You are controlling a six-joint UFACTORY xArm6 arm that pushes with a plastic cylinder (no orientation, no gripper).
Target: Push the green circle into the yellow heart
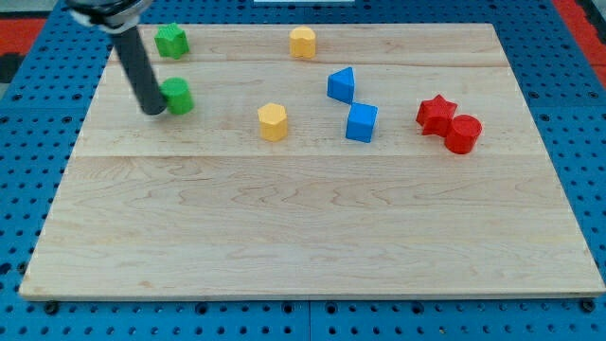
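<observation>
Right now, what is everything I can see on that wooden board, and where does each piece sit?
green star block: one, green, top left.
green circle: one, green, left, below the star.
yellow block: one, yellow, top middle; shape unclear.
yellow block: one, yellow, centre; shape unclear.
blue blocks: two, triangular above cube, right of centre.
red blocks: two, star touching rounded one, right.
wooden board: one, on a blue pegboard.
my tip: dark rod, against the green circle's left side.

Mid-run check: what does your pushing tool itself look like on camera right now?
A straight, smooth, dark grey to black cylindrical rod, slanting down from a dark mount cut off at the view's top left. No cables, markings or labels show on it. My tip is a blunt, flat round end, no wider than the rod itself.
</observation>
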